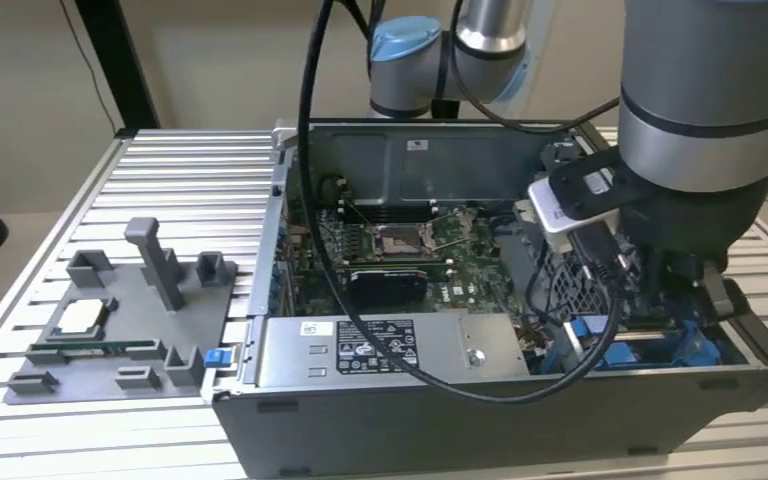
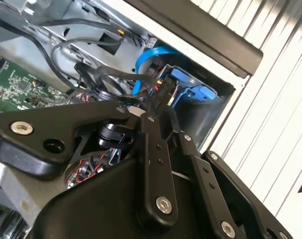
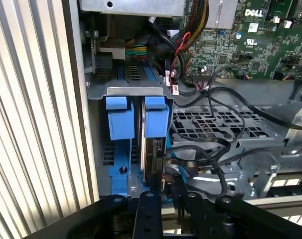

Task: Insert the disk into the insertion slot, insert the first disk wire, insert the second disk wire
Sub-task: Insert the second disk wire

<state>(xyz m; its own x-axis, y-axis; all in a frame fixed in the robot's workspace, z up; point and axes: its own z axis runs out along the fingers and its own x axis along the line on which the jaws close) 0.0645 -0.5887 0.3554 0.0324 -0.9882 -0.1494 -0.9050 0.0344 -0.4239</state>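
On the ribbed aluminium worktop [image 1: 157,180] before a beige wall [image 1: 211,60], the open computer case [image 1: 491,410] stands; whether the hand [image 3: 161,186] is wide or narrow cannot be told.

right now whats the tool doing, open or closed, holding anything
Tool: closed on a black wire connector, at the edge of the disk seated upright in the insertion slot.

Robotics lab or test bench: ribbed aluminium-profile table [image 1: 157,160], grey fixture plate [image 1: 104,330] holding computer parts, opened desktop computer case [image 1: 491,400], industrial robot arm [image 1: 711,100] above it.
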